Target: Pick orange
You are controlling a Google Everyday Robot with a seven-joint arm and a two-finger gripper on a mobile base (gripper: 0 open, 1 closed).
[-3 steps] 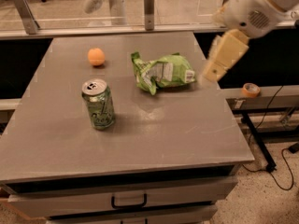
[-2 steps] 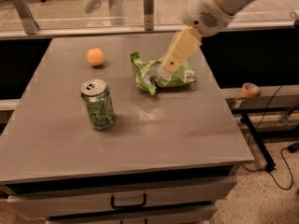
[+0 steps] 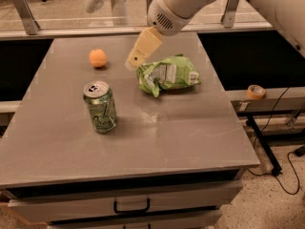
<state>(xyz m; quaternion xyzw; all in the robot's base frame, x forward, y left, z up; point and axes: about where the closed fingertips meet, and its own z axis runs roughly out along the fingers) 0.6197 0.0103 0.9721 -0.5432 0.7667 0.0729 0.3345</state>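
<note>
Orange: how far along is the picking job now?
Done: nothing yet; the orange sits on the table. In hand: the claw hovers between the orange and the green bag, not touching the orange. Left: reach the orange, grasp and lift it.

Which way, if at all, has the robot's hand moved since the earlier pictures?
Yes. The hand has swung left, from the right end of the green chip bag to its left end, nearer the orange.
</note>
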